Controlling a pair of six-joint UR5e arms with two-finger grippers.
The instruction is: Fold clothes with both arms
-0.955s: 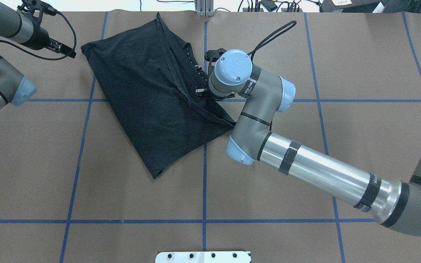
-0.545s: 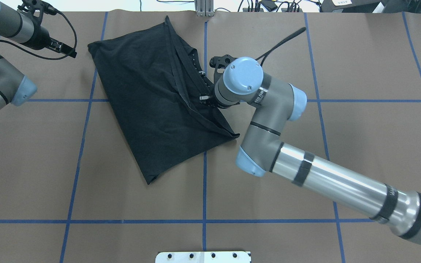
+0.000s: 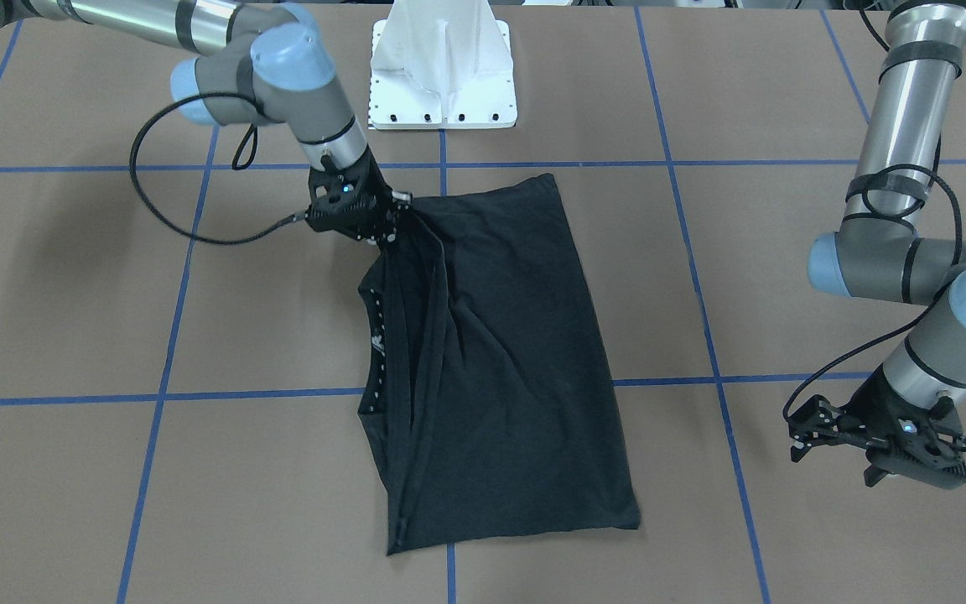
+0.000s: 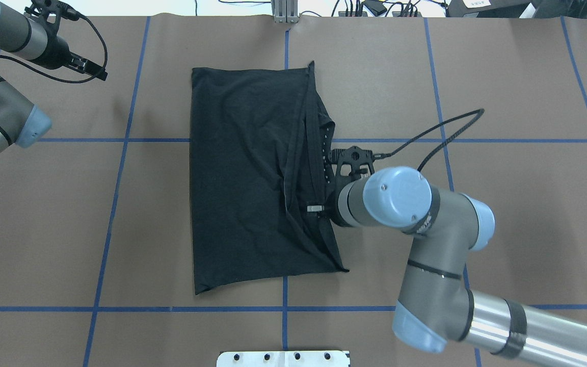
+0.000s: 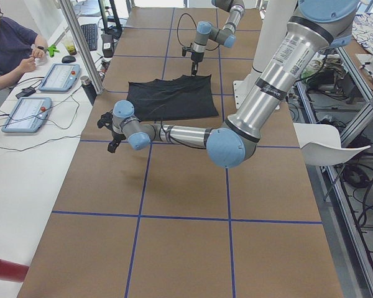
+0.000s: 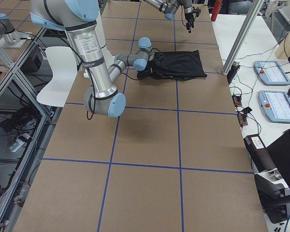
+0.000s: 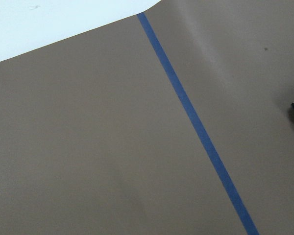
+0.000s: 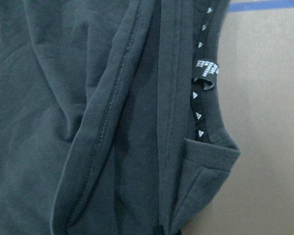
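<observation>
Right gripper (image 3: pixel 384 233) pinching one T-shirt (image 3: pixel 516 352); left gripper (image 3: pixel 911 466) well apart.

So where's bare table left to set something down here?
Free: table right of the cable; the strip between left gripper and T-shirt; the row nearest the white base. Crowded: the T-shirt's right edge, where the right gripper grips it.

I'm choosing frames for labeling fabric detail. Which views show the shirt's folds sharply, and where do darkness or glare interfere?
Right wrist view: sharp, stitching on the T-shirt readable. Overhead view: shirt nearly uniform black, creases faint. Front-facing view: folds visible; glare streak on the left arm. Side views: shirt too small.
</observation>
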